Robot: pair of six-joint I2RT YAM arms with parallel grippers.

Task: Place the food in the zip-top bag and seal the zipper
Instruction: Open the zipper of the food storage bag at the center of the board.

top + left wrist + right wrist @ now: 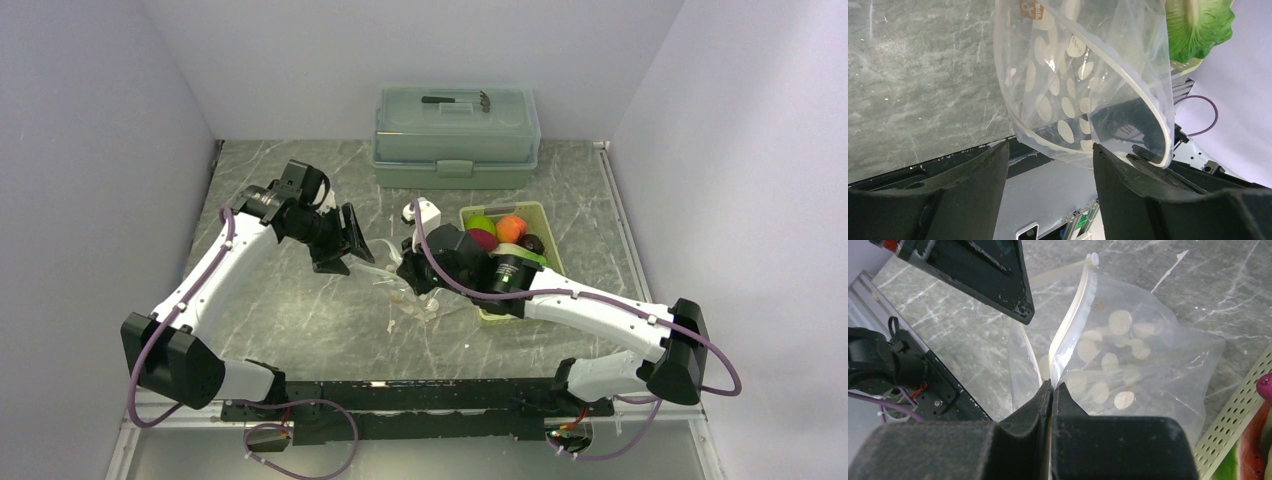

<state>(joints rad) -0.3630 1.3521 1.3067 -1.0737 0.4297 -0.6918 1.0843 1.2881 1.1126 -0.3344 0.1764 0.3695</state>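
The zip-top bag (1128, 360), clear with white dots, hangs off the table with its mouth agape. My right gripper (1053, 385) is shut on one lip of the zipper (1070, 325). My left gripper (1050, 165) is open, and the bag (1073, 90) hangs just past its fingertips without being pinched. In the top view the left gripper (345, 245) sits left of the bag (410, 300) and the right gripper (415, 275) holds it. The food lies in a tray: green fruit (481, 224), orange fruit (511, 228), magenta root (483, 240), dark piece (532, 243), lettuce (1198, 30).
A pale yellow-green perforated tray (540, 212) stands right of the bag, partly under my right arm. A lidded grey-green box (455, 125) sits at the back wall. White walls close in on three sides. A black rail (420, 395) runs along the near edge.
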